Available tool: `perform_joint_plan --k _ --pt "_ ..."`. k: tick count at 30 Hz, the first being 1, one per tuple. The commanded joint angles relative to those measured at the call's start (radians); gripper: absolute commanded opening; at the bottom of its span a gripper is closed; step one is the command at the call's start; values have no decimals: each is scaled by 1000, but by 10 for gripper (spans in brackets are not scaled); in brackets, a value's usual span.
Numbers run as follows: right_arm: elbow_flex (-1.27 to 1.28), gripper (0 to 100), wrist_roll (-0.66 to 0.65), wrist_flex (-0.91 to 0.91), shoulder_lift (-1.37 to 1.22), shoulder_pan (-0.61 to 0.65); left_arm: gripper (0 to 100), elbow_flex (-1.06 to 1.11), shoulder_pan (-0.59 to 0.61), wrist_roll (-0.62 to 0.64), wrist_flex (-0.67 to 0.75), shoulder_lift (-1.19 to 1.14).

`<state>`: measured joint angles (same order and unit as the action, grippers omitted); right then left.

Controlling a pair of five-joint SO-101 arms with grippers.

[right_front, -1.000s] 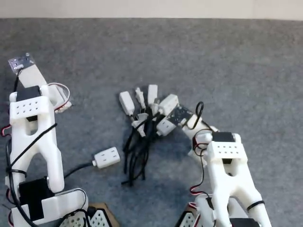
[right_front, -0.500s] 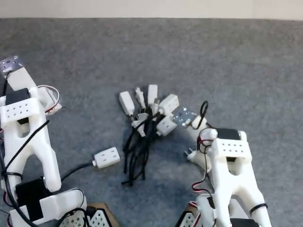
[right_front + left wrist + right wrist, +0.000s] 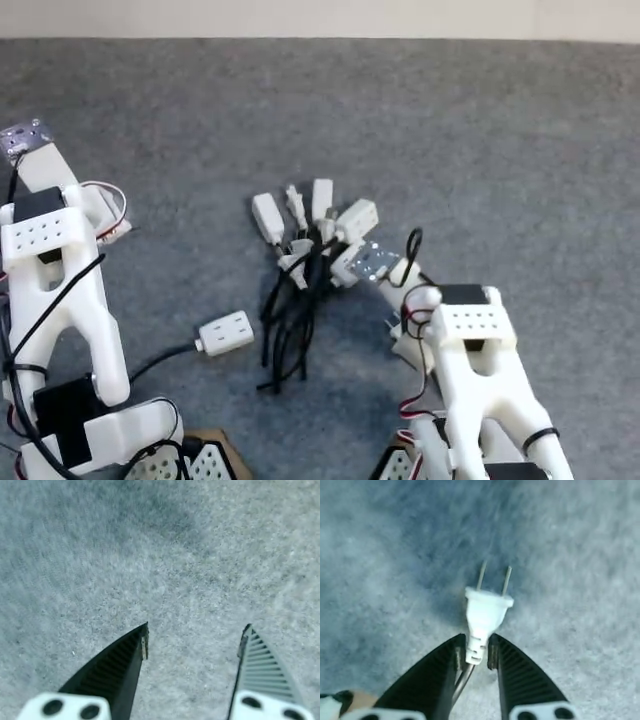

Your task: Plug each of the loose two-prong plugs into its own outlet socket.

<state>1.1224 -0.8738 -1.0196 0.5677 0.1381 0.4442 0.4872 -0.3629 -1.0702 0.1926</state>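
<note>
The right tool (image 3: 474, 652) is slightly open around a white two-prong plug (image 3: 487, 611), its two black ribbed fingers (image 3: 440, 672) standing by the narrow rear neck of the plug on either side. The plug's wider body and both bare metal prongs stick out past the fingertips, and a thin cord (image 3: 462, 680) trails back between the fingers. The plug lies on the grey, felt-like bench (image 3: 580, 555), with a dark shadow beneath it. In the high view the white right arm (image 3: 470, 335) stands at the lower right, its front end next to a cluster of white plugs and socket ends (image 3: 318, 225) in the middle of the bench. That cluster fans out like spread fingers, and its black cords (image 3: 288, 325) run together in a loose bundle toward the near edge. A white outlet block (image 3: 226, 333) lies apart from the bundle on its left, on its own dark cord, with its socket slots facing up. The left tool (image 3: 195, 639) has its two fingers spread wide apart with nothing between them, above bare grey bench. The white left arm (image 3: 50, 265) stands at the far left, well away from both the cluster and the outlet block.
</note>
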Motion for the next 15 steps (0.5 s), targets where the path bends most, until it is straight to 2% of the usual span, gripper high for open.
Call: perform_joint_plan --k 1,9,13,15 --pt "36 78 9 70 15 24 296 -4 10 -32 8 31" --pt "88 76 12 108 15 24 296 -2 10 -32 8 31" --pt "81 0 87 110 16 24 296 4 10 -32 8 31" --pt "77 9 117 110 18 21 296 10 10 -34 8 39"
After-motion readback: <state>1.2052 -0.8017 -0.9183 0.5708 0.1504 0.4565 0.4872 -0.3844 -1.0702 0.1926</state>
